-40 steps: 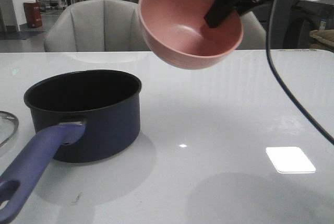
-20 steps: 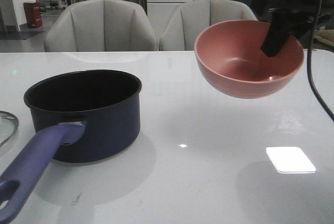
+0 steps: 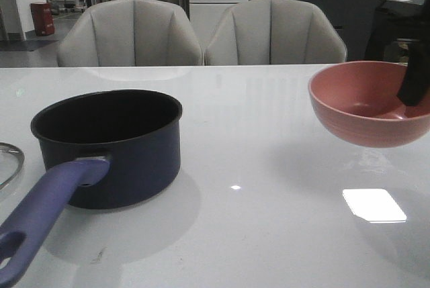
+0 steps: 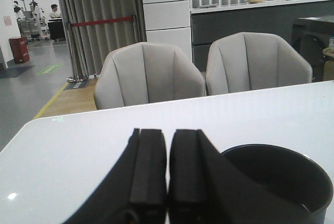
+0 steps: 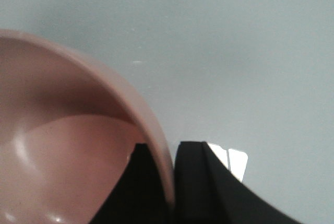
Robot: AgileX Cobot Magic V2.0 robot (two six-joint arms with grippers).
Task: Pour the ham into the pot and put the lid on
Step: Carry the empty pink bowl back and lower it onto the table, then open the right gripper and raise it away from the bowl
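Glossy white table (image 3: 269, 234); right gripper (image 5: 169, 182) pinches smooth pink bowl (image 3: 369, 103) rim; left gripper (image 4: 168, 174) clenched, empty.

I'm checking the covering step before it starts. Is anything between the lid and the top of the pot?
Nothing visible stands in the way. The lid lies on the table just left of the pot, whose mouth is open with nothing over it. The pink bowl, gripped by the right gripper, is far to the right.
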